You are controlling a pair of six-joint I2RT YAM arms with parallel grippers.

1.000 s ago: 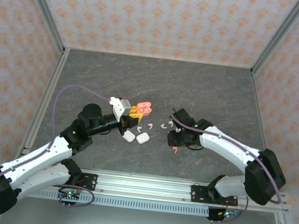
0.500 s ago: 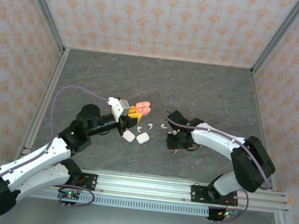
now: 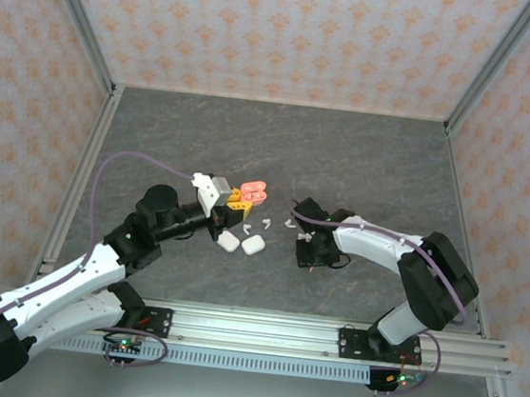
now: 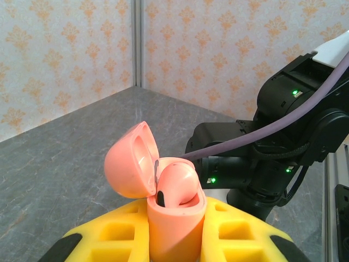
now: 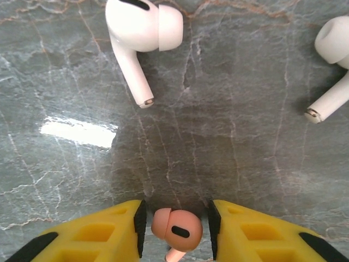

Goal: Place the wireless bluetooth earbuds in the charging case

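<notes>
My left gripper (image 3: 239,200) is shut on a coral charging case (image 4: 174,218), held upright off the table with its lid (image 4: 131,161) swung open. One coral earbud (image 4: 177,183) sits inside it. My right gripper (image 5: 175,221) points down at the table, its jaws on either side of a second coral earbud (image 5: 177,230) lying on the surface. A thin gap shows on each side of that earbud, so the jaws are open. Two white earbuds (image 5: 143,33) (image 5: 334,49) lie on the table beyond it.
Two closed white cases (image 3: 229,242) (image 3: 253,244) lie side by side below the left gripper. Loose white earbuds (image 3: 267,224) (image 3: 291,224) are scattered between the two grippers. Metal frame rails (image 3: 81,178) edge the grey marbled table (image 3: 281,143).
The right gripper has lowered toward the table and its jaws have narrowed around the coral earbud. The left gripper and its case have stayed still.
</notes>
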